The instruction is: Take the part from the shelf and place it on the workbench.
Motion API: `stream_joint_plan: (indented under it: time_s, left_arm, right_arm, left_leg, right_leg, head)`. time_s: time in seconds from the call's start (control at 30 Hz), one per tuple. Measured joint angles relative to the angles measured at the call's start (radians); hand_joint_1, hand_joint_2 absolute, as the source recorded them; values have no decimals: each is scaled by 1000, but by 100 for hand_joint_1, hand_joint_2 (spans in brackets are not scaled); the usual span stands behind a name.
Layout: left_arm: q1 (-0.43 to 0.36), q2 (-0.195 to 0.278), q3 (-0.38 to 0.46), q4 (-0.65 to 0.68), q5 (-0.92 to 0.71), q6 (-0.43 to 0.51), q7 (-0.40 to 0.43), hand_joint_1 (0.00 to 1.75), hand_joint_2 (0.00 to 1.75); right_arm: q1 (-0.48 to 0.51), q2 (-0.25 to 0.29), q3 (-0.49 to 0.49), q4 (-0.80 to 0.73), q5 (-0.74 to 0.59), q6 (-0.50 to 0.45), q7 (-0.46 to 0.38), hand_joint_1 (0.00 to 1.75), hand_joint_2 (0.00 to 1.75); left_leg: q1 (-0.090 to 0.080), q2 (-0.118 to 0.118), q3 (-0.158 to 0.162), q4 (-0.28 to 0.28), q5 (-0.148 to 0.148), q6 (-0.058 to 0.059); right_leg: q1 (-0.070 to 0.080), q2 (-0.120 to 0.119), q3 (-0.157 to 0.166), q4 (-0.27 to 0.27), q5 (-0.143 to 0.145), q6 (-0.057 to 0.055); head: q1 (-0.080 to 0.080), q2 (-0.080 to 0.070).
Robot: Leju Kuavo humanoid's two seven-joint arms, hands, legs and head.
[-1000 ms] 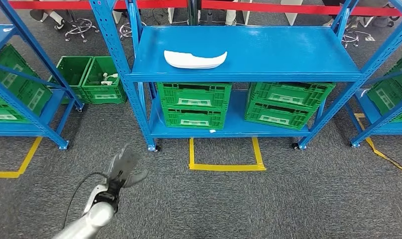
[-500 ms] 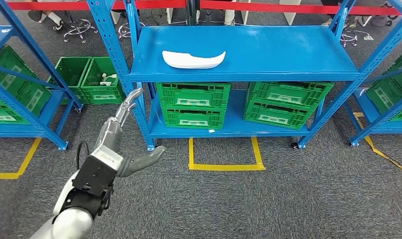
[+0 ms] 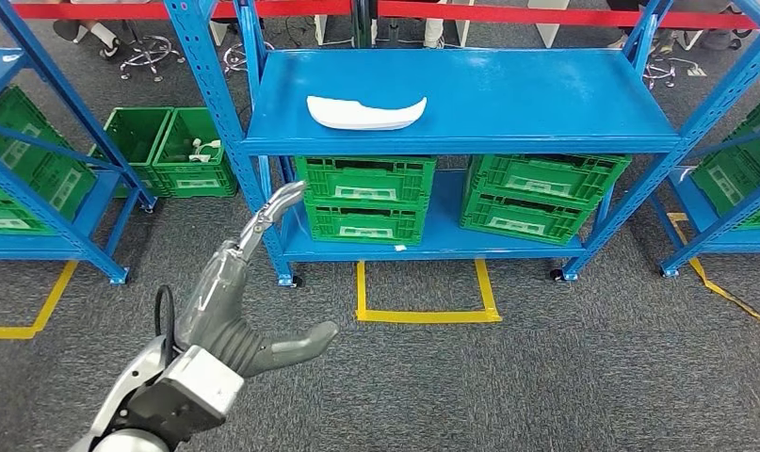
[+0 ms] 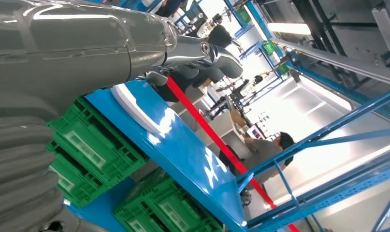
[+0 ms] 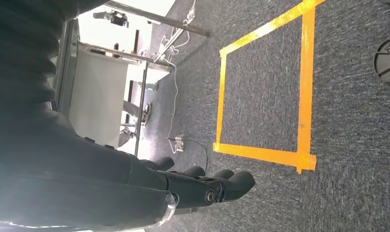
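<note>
Head view: white part (image 3: 366, 112) on shelf (image 3: 545, 104)

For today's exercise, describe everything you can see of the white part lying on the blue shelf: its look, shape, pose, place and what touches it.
The white part is a long, flat, curved piece, broad and rounded at one end and tapering to an upturned tip at the other. It looks like smooth moulded plastic, plain white with no markings. It lies flat on the top board of the blue shelf, toward the board's left front. Nothing but the board touches it; the left hand is raised below and short of it, fingers extended toward the shelf.
</note>
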State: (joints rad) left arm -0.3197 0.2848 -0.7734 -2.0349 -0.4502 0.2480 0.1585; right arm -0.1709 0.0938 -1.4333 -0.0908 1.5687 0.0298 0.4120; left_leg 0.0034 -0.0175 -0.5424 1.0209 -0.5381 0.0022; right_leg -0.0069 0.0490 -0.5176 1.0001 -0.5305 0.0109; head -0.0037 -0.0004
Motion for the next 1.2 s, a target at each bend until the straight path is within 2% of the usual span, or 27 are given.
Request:
stream_joint_plan:
  time_s: [0.9, 1.07, 1.2]
  left_arm:
    - [0, -2, -45, -15, 72, 31, -18, 0, 0]
    - [0, -2, -46, -15, 74, 34, -18, 0, 0]
    - [0, -2, -46, -15, 75, 37, -18, 0, 0]
  right_arm:
    - [-1, 7, -12, 0, 2, -4, 14, 0, 175]
    - [-1, 8, -12, 0, 2, -4, 14, 0, 175]
    - [-1, 9, -12, 0, 2, -5, 14, 0, 175]
  left_leg:
    - [-3, -3, 0, 1, -1, 1]
    - [-8, -5, 0, 2, -3, 6]
    - [-14, -5, -2, 0, -5, 17]
  right_leg:
    - [-2, -1, 0, -1, 0, 1]
    - [-8, -1, 0, -1, 0, 8]
    - [-13, 0, 1, 0, 5, 19]
  head:
    - [0, 0]
    - [0, 0]
    - [0, 0]
